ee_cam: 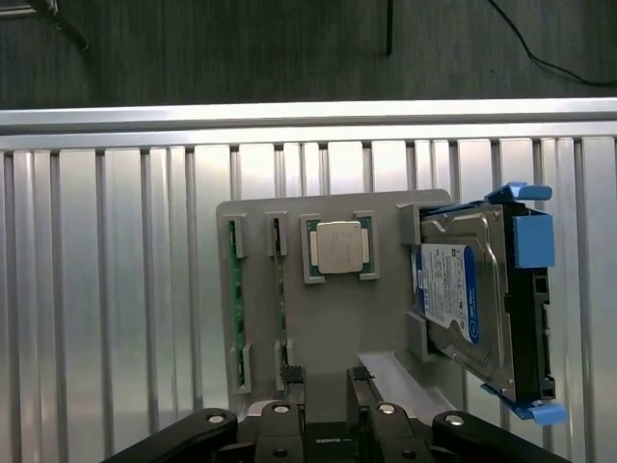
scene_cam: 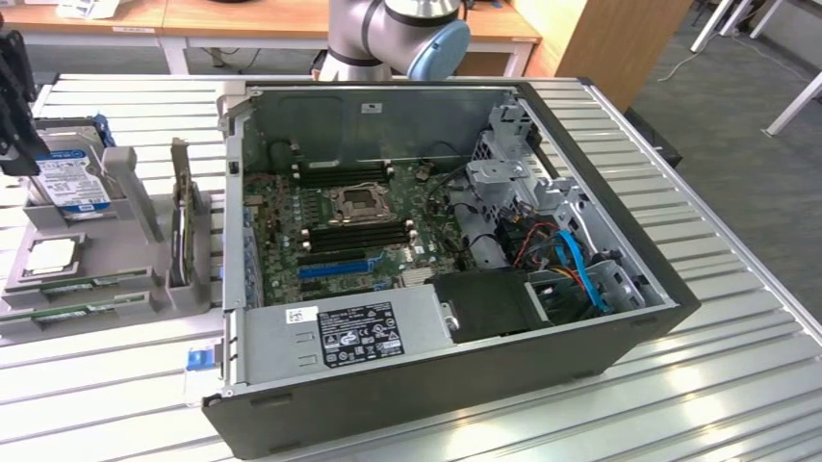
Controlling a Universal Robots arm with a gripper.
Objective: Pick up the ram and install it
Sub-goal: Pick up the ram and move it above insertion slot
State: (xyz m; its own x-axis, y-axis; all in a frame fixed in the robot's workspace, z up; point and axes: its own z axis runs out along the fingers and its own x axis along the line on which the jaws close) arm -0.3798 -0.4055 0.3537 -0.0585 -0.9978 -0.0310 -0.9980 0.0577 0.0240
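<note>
Grey arm (scene_cam: 366, 24) with blue joint cap (scene_cam: 441, 43); black claw (ee_cam: 326, 376) with silver screws (ee_cam: 281, 410).

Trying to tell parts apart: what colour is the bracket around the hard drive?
Blue; the bracket shows best in the wrist view.

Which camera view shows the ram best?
The wrist view: both ram sticks stand edge-on in slots of the grey holder, full length visible. The exterior view catches them as thin green strips near its left edge.

Arm (scene_cam: 385, 29) cut off at edge, ram (ee_cam: 234, 309) edge-on, chips hidden
</note>
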